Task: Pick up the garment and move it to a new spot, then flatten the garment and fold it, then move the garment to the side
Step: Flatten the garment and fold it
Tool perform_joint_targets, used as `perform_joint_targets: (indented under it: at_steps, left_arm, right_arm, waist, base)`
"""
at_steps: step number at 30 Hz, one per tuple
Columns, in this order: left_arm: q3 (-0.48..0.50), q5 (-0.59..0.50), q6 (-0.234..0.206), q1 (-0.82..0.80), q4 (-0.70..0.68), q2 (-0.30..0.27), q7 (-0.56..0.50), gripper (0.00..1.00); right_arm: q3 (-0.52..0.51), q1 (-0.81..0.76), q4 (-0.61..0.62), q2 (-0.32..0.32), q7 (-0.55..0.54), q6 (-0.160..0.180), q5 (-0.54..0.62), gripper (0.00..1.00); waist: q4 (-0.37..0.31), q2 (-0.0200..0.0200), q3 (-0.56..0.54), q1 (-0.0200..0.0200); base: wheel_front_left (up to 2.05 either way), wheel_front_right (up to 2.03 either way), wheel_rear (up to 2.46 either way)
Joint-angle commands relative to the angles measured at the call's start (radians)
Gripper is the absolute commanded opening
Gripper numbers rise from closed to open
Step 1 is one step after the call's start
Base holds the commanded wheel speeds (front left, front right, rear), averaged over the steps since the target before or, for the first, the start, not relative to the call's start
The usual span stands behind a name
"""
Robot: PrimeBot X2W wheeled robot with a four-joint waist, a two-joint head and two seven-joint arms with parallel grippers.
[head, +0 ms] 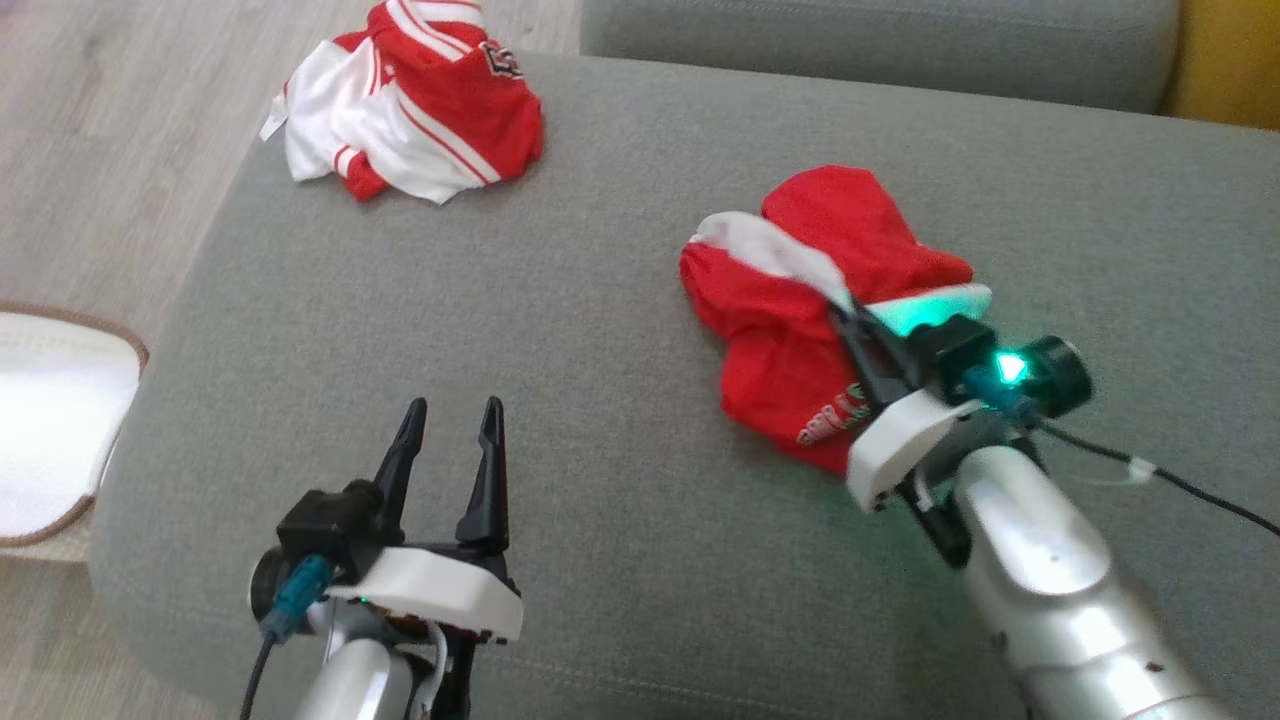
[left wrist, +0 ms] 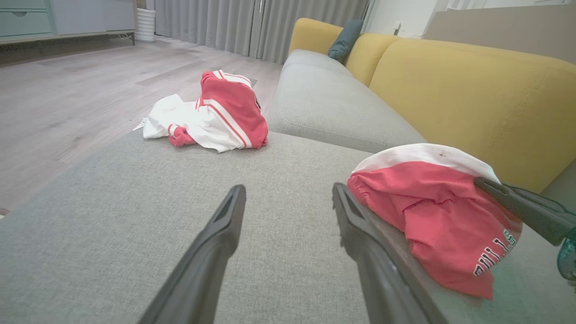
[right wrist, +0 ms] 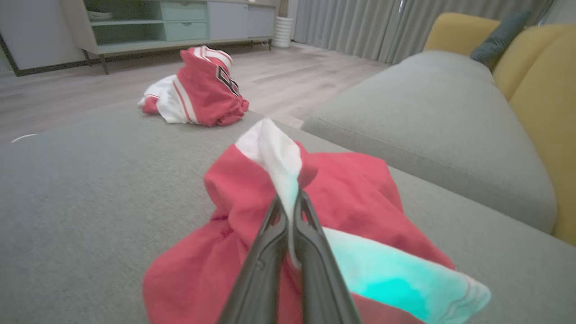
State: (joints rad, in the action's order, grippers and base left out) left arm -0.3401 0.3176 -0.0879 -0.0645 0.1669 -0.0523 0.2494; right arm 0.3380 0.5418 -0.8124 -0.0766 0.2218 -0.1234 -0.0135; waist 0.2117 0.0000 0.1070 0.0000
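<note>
A crumpled red garment (head: 800, 300) with a white band and white lettering lies on the grey sofa seat (head: 600, 250), right of centre. My right gripper (head: 845, 315) is shut on the garment's white band, which the right wrist view shows as a white fold (right wrist: 276, 153) pinched between the right gripper (right wrist: 290, 200) fingers. The garment (left wrist: 441, 216) also lies at the right of the left wrist view, with a right finger (left wrist: 522, 209) reaching in. My left gripper (head: 452, 412) stands open over bare cushion at the lower left, well apart from the garment, its fingers (left wrist: 216, 238) spread.
A second red and white garment (head: 410, 100) lies bunched at the seat's far left corner. Beyond it is wooden floor (head: 100, 120). A white, brown-rimmed object (head: 50, 420) sits on the floor at the left. Yellow back cushions (left wrist: 472, 90) rise behind the seat.
</note>
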Motion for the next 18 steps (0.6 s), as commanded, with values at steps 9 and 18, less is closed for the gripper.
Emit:
perform_joint_targets:
  at_steps: [9, 18]
  left_arm:
    - [0.052, -0.02, 0.005, 0.01, -0.022, 0.002, 0.012, 1.0]
    - [0.06, -0.031, 0.013, 0.019, -0.018, 0.002, 0.012, 1.0]
  right_arm:
    - [0.195, -0.163, 0.175, -0.036, 0.009, -0.007, -0.064, 0.0]
    - [0.153, -0.3, 0.277, -0.103, -0.068, -0.007, -0.095, 0.0]
  waist:
    - [-0.049, 0.0, -0.048, 0.0]
    - [-0.075, 0.0, -0.055, 0.0]
  base:
    - [0.0, 0.0, 0.0]
    - [0.0, 0.0, 0.0]
